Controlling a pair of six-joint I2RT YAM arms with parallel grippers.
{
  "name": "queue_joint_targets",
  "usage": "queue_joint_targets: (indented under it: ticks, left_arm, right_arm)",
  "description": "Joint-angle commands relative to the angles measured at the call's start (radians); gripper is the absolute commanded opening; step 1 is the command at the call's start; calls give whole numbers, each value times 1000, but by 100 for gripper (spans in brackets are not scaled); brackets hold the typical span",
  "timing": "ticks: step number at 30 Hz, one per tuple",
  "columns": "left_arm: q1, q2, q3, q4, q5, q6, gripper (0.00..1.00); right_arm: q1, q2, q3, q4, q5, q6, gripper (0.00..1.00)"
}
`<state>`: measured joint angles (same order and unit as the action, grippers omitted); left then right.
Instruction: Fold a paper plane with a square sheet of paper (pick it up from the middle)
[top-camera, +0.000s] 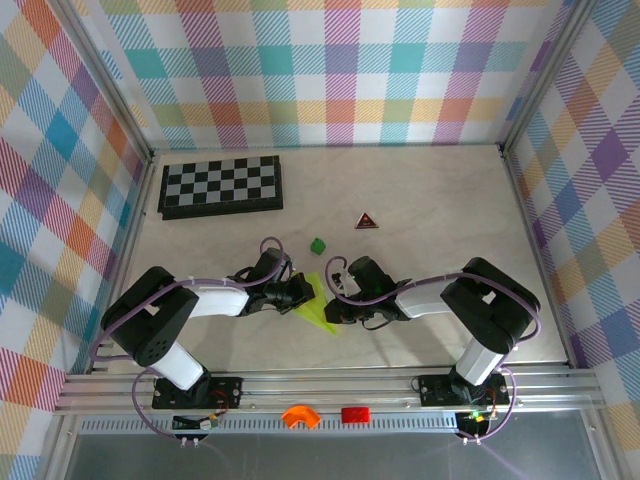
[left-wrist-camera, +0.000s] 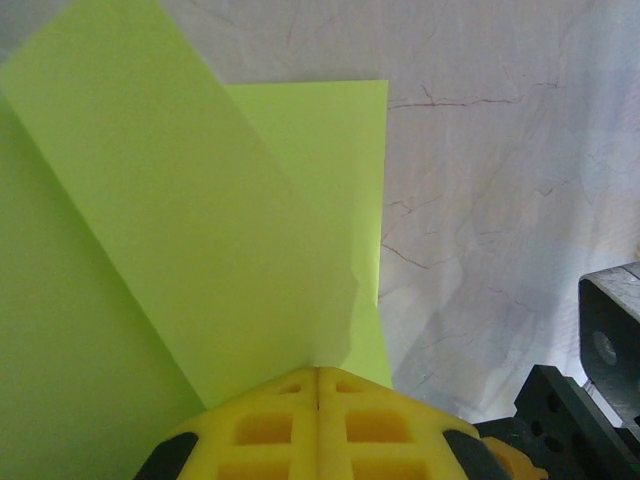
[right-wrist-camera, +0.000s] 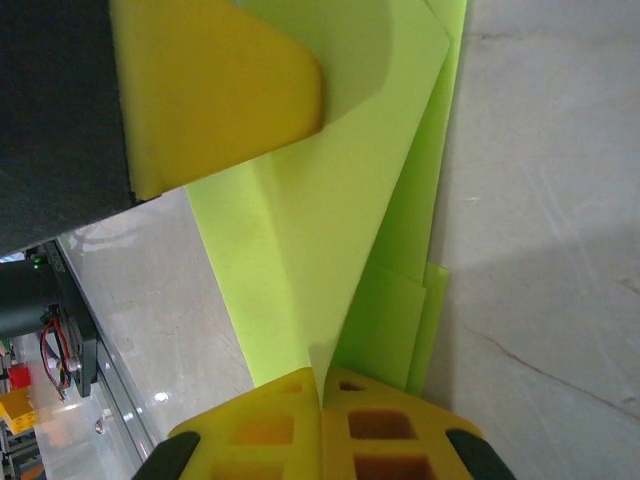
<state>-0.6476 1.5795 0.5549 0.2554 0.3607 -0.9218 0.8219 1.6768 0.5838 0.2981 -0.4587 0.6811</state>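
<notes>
The left end effector (left-wrist-camera: 318, 376) and the right end effector (right-wrist-camera: 322, 378) each pinch the paper plane (top-camera: 318, 312), which sits directly between their tips, probably so its folded layers cannot spring open.

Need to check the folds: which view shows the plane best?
Right wrist: the plane shows its stacked layers and creases close up. Top external takes in more of the plane, pointed but tiny. Left wrist gives two overlapping flaps of the plane, cropped at the frame edge.
</notes>
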Motion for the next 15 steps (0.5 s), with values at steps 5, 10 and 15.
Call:
queue_joint_targets:
  ticks: [5, 10, 15]
  left_arm:
    - [-6, 26, 5, -88, -53, 37, 3]
    - [-6, 12, -21, -108, -78, 37, 2]
    - [-6, 48, -10, -89, -44, 40, 2]
  right_arm:
    - [10, 46, 11, -74, 18, -8, 8]
    - [10, 13, 11, -104, 25, -6, 11]
    - [10, -22, 12, -134, 6, -9, 17]
